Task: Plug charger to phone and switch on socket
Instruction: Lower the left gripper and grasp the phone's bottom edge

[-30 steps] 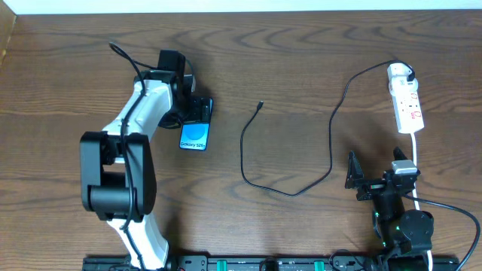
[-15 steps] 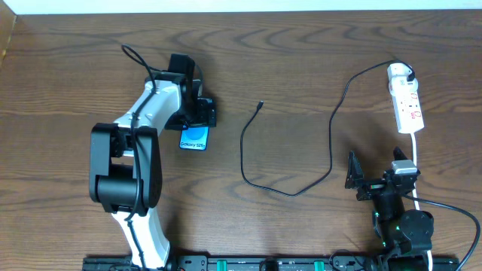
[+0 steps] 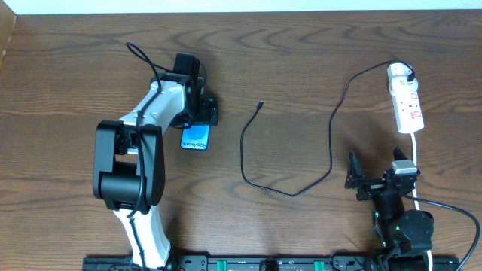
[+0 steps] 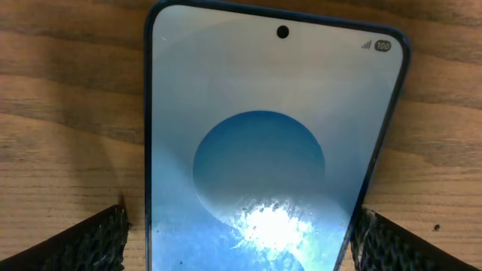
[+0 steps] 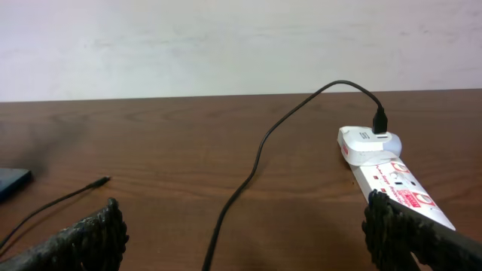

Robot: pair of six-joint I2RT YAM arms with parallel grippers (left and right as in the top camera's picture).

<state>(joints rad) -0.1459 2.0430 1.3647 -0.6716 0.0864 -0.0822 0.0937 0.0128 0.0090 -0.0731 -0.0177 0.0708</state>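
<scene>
The left pincer (image 4: 241,237) stands apart, its pads (image 4: 90,241) straddling the Galaxy phone (image 4: 271,113), which lies flat on the counter (image 3: 301,60) toward 10 o'clock. The right pincer (image 5: 241,233) hangs wide apart and empty at 5 o'clock. The charger cable (image 3: 331,147) sits plugged into the power strip (image 3: 407,105) at 2 o'clock. Its connector tip (image 3: 260,105) lies loose at the phone's 2 o'clock. If the pads close unevenly, the phone could skid or twist, turning its port away from the tip.
</scene>
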